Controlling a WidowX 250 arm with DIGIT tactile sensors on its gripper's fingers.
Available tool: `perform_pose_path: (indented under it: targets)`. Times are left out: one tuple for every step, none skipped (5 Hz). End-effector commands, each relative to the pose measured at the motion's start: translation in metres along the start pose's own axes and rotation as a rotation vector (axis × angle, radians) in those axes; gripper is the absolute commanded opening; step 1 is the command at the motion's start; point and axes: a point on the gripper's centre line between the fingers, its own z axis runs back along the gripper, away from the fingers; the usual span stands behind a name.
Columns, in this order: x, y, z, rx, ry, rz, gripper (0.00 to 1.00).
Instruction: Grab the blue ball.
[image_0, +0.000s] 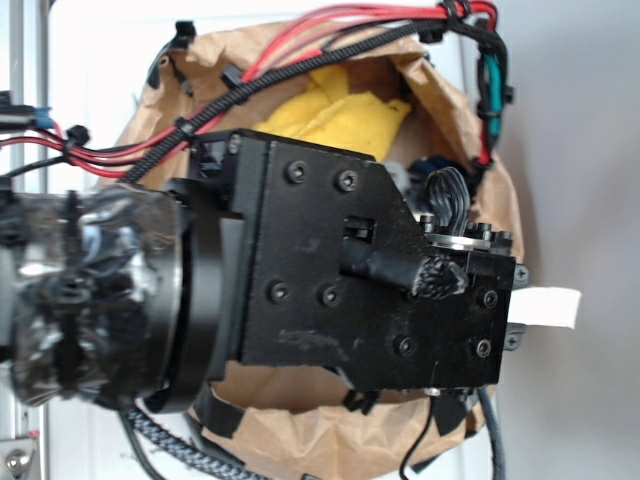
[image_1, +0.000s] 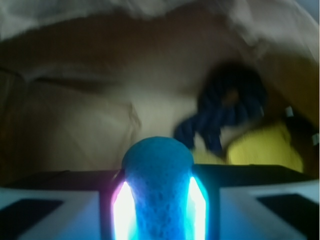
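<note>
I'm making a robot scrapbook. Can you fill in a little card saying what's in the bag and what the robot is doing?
place: inside a brown paper bag
robot hand: gripper, shut on the blue ball
ball: sits between the two fingers, lit at both sides
other things: dark blue rope behind the ball, yellow cloth beside it
outside view: black arm covers the bag's mouth

- No text, label, brand, number or sign can be read in either view.
- The white tag (image_0: 545, 307) sticking out at the right of the arm's black housing (image_0: 360, 270) shows a blank face.
- The housing bears only screws and scuffs, no lettering.
- The brown paper bag (image_0: 420, 440) is unprinted where it shows.
- The wrist view is too blurred for any lettering to be made out.
</note>
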Motion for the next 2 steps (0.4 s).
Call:
perform_pose_path:
  targets:
    - [-0.014, 0.044, 0.053, -0.070, -0.024, 0.102, 0.00]
    - [-0.027, 0.053, 0.070, -0.161, -0.080, 0.099, 0.00]
